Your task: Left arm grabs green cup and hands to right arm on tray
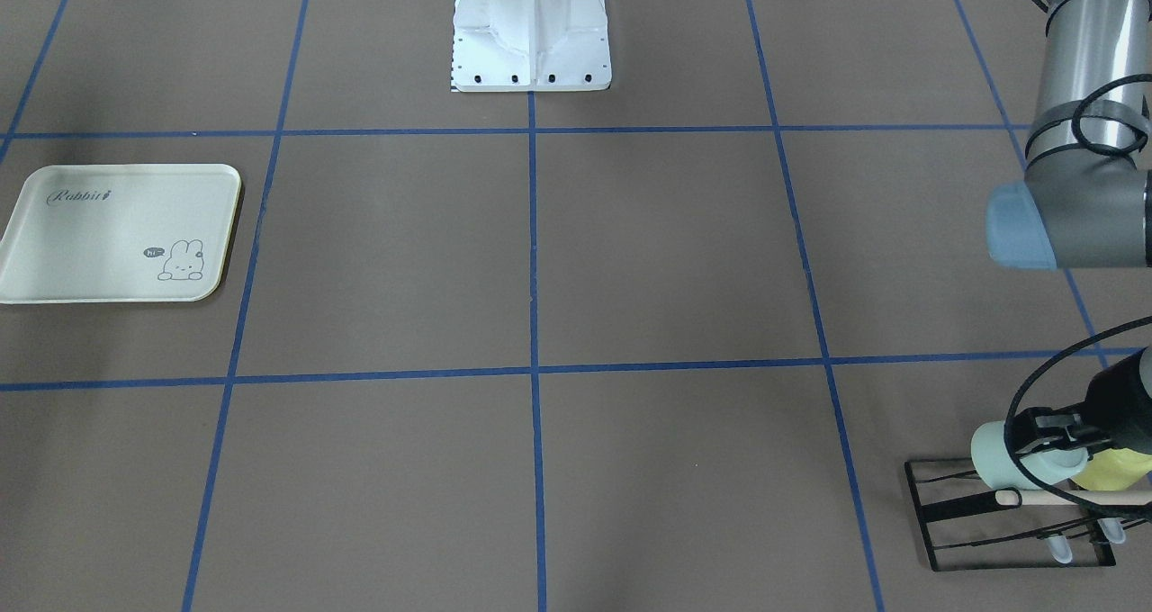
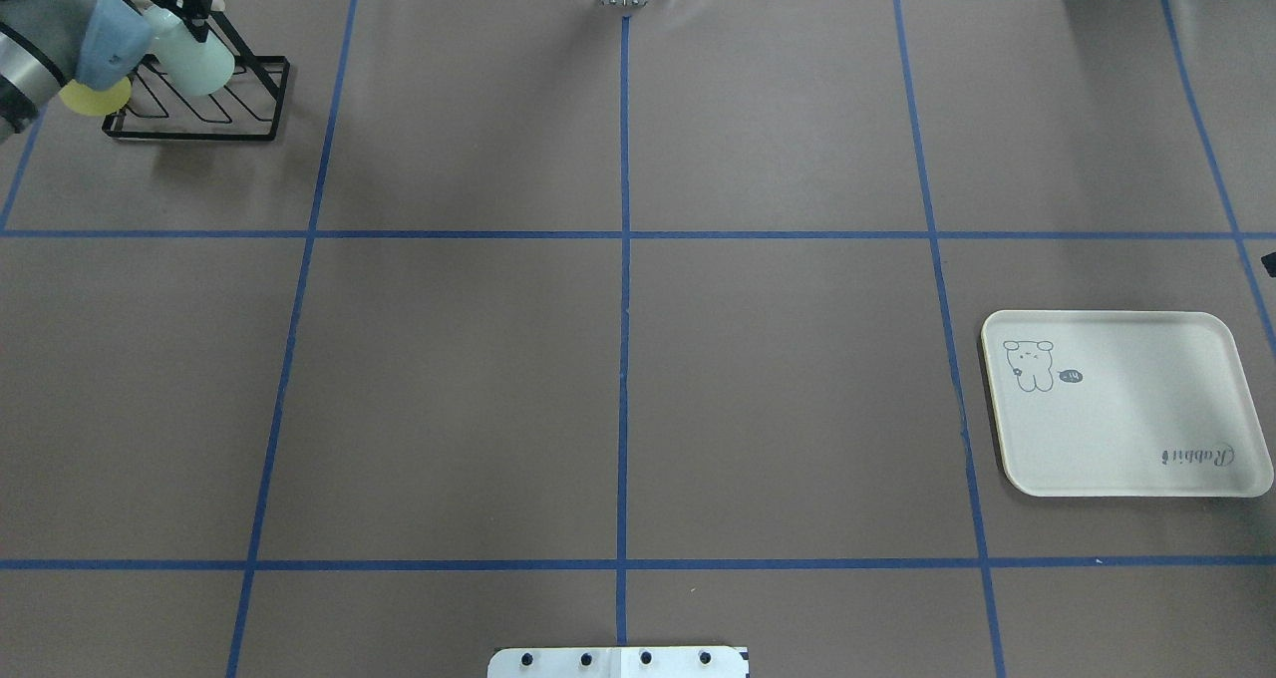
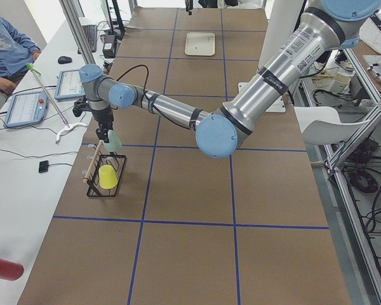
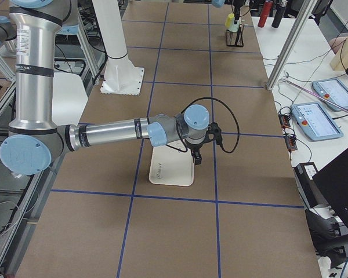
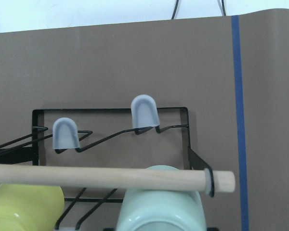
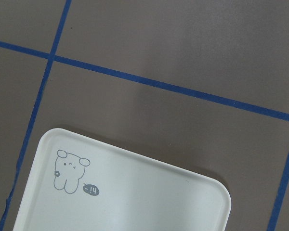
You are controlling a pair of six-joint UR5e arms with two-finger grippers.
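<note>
Left arm (image 3: 171,114) reaches the far-left table corner, gripper (image 3: 106,135) holding the green cup (image 3: 113,142) above the rack (image 3: 103,193) with the yellow cup (image 3: 108,176).

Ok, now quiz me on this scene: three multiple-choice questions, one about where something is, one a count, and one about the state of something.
1. Where is the green cup?
A. at the centre of the table
B. at the black wire rack, beside the yellow cup
C. next to the white base plate

2. How many cups are in view?
A. four
B. three
C. two

3. What state is the tray in?
A. right side up, with nothing on it
B. carrying a cup
C. flipped upside down

Answers:
1 B: the front-facing and overhead views both show the green cup at the rack in the table's corner, with the yellow cup alongside.
2 C: only the green cup and the yellow cup appear.
3 A: the Rabbit script and the bunny drawing face up, and the tray's surface is bare.
</note>
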